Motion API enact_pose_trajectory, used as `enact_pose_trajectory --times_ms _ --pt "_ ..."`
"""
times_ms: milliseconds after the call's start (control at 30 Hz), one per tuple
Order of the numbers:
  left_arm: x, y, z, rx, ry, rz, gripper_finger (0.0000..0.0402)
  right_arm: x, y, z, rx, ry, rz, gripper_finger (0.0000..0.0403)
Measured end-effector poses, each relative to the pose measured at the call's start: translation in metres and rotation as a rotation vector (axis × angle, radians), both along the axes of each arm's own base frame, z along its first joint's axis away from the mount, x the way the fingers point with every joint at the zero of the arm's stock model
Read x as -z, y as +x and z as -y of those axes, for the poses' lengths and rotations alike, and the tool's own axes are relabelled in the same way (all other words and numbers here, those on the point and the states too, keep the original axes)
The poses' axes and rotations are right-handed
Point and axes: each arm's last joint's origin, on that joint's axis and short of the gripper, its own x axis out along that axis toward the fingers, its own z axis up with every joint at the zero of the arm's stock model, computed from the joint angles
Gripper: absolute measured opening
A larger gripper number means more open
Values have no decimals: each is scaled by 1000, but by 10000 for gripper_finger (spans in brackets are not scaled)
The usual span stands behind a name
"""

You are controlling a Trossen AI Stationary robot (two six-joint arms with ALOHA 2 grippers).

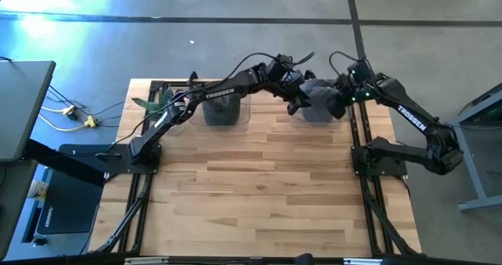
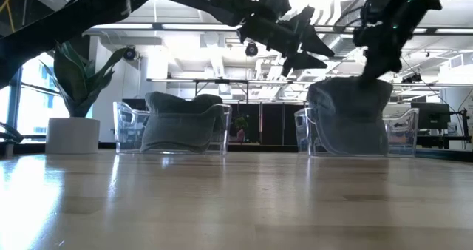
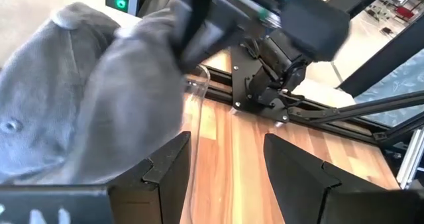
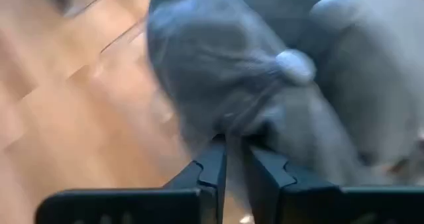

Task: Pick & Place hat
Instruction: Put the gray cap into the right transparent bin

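Note:
A grey hat sits in the clear bin at the table's far right and rises above its rim. My right gripper comes down on it from the right and is shut on its cloth. The hat's crown button shows just beyond the fingers. My left gripper hangs open in the air, just left of the hat and above the bin's left wall. In the left wrist view the hat fills the space beside its open fingers. My right gripper pinches a bunched fold of the hat's grey cloth between its two fingers, near the top of the hat. It comes from above, slanting in from the table's right. The hat's lower part stays inside the clear bin.
A second clear bin with grey hats stands at the far edge, left of centre. A potted plant in a white pot is at the far left corner. Bare wood covers the table's middle and near side.

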Motion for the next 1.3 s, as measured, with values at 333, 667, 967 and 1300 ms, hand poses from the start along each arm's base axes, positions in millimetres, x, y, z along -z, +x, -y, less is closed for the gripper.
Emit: enact_pose_trajectory --times_ms 333,667,967,1300 --pt "14 12 -1 -96 128 11 185 -8 3 10 61 -160 8 18" --pt "40 19 -3 -98 90 -37 185 -48 -16 -24 109 -40 79 18" --pt "36 18 -4 -131 91 -34 185 -4 -21 -21 237 80 -203 4" --pt "34 18 -9 -248 216 -34 185 8 -11 -2 361 -41 -84 2"
